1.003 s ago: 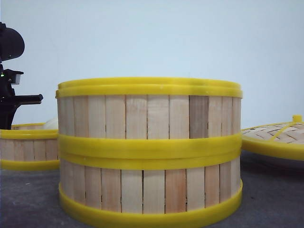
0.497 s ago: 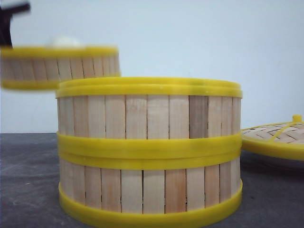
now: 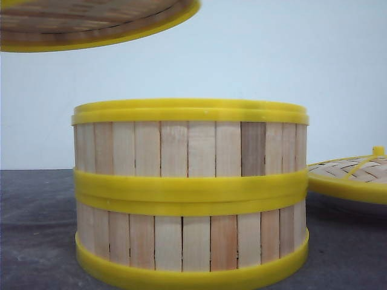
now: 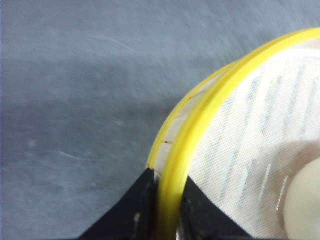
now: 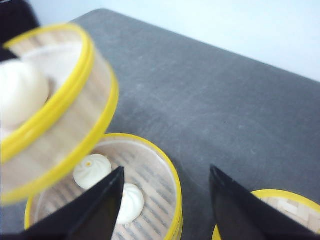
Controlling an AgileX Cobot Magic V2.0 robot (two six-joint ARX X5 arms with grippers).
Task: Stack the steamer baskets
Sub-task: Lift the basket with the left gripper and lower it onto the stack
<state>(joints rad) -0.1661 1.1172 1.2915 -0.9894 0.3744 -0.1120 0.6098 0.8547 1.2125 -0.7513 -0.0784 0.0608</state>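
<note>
Clamping one steamer basket (image 4: 172, 165), the left pincer (image 4: 167, 210); two baskets (image 3: 190, 193) stacked; right pincer (image 5: 167, 205) apart.

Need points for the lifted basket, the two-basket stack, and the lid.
lifted steamer basket (image 3: 91, 24): front view, slatted underside.
stack of two steamer baskets (image 3: 190, 190): front view, middle yellow band.
bamboo lid (image 3: 347, 175): front view, woven top.

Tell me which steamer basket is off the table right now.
The raised basket, up in the air and gripped at its rim by the left tool. The other two sit stacked on the table.
</note>
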